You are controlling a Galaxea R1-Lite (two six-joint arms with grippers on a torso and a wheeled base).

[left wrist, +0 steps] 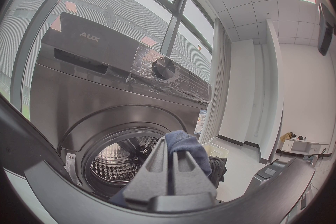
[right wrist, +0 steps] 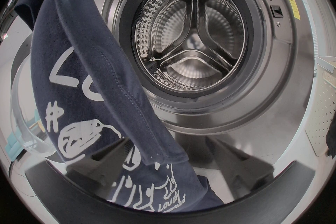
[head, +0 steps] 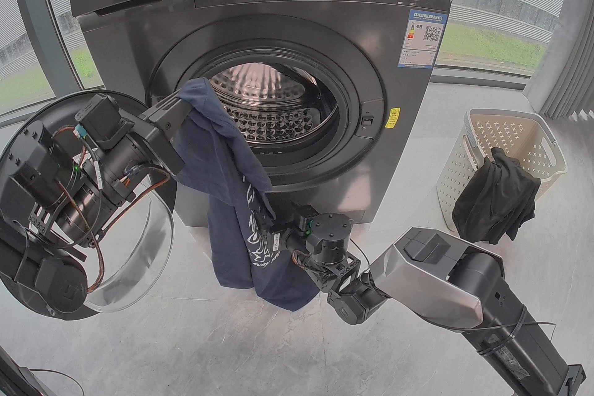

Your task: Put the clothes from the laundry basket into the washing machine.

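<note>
A navy T-shirt [head: 232, 193] with white print hangs in front of the washing machine [head: 266, 13], at the left edge of its open drum [head: 272, 100]. My left gripper [head: 179, 104] is shut on the shirt's top fold [left wrist: 182, 142], level with the upper left of the opening. My right gripper [head: 272, 227] stands open low down at the shirt's printed lower part [right wrist: 105, 119]; cloth drapes over one finger [right wrist: 105, 161] and into the gap. The drum [right wrist: 192, 35] holds no clothes. A black garment [head: 495, 199] hangs over the front rim of the white laundry basket [head: 526, 128].
The round glass door [head: 130, 267] is swung open to the left, behind my left arm. The basket stands on the grey floor to the right of the machine, near a curtain [head: 572, 75]. Bare floor lies in front of the machine.
</note>
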